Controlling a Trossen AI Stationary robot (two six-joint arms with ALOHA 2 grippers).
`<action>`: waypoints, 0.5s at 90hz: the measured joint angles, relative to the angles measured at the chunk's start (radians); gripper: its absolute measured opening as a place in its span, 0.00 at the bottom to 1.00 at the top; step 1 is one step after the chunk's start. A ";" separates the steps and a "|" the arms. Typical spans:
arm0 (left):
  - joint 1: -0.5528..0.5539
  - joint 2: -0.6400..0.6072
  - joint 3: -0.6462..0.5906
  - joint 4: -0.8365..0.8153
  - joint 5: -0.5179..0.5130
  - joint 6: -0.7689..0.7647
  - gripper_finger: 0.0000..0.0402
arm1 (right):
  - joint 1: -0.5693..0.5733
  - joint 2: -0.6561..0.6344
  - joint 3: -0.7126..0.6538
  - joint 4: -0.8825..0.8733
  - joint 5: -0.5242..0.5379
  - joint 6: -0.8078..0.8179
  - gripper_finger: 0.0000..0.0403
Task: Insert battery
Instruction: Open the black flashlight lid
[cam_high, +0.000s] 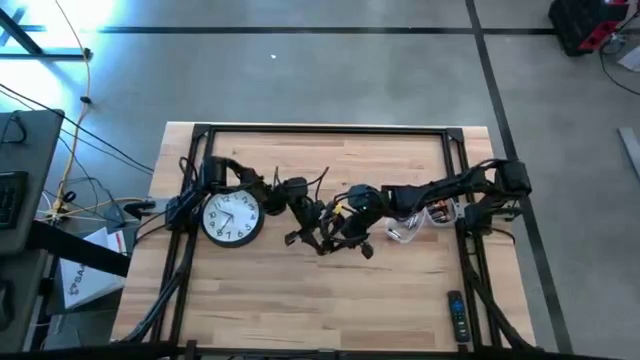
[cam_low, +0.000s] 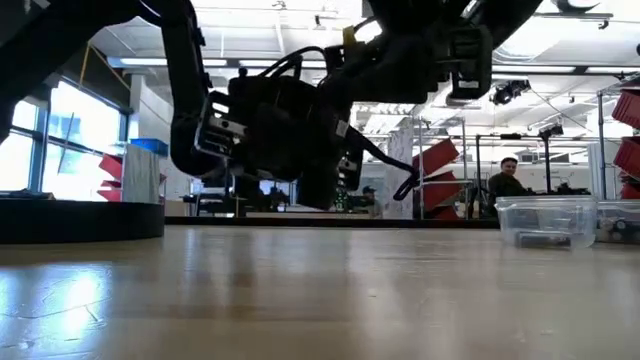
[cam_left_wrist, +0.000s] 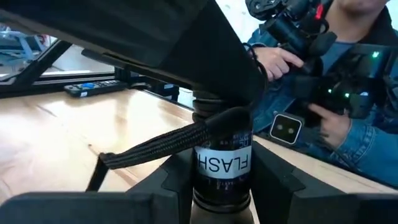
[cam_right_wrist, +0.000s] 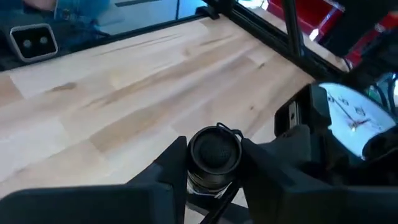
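A black flashlight (cam_left_wrist: 222, 163) with a white FLASH label and a braided wrist strap (cam_left_wrist: 155, 148) hangs above the table's middle, between both arms. My left gripper (cam_left_wrist: 221, 186) is shut on its barrel. My right gripper (cam_right_wrist: 214, 171) is shut on its round end cap (cam_right_wrist: 214, 151). In the high view the two grippers meet at the table's middle (cam_high: 330, 228). In the low view they hang as one dark mass (cam_low: 300, 130) clear of the tabletop. No battery shows at the flashlight. A dark cylinder (cam_low: 545, 239) lies in a clear tub (cam_low: 548, 220). My left gripper pinches the flashlight's barrel at the labelled part (cam_left_wrist: 222, 177) between its two fingers (cam_left_wrist: 168, 183), one on each side. The flashlight is lifted clear of the table, and the strap hangs slack from it. My right gripper pinches the sides of the end cap (cam_right_wrist: 198, 163) between its two fingers (cam_right_wrist: 264, 163). This wrist view looks onto the cap's round face, with the barrel running away toward the left gripper. That end is clear of the wood.
A round wall clock (cam_high: 232, 217) lies face up at the table's left, next to the left arm. The clear tub (cam_high: 408, 226) sits to the right of the middle. A remote control (cam_high: 455, 314) lies near the front right. A person stands beyond the table (cam_left_wrist: 323, 74).
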 joint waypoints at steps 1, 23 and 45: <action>0.001 0.000 -0.002 0.001 -0.001 -0.001 0.24 | 0.000 0.000 0.000 0.000 0.004 0.009 0.27; 0.058 0.002 -0.074 0.066 -0.139 -0.021 0.24 | 0.025 -0.057 0.004 -0.105 0.331 0.110 0.41; 0.042 0.002 -0.108 0.066 -0.559 0.118 0.24 | 0.049 -0.159 0.005 -0.177 0.607 0.352 0.51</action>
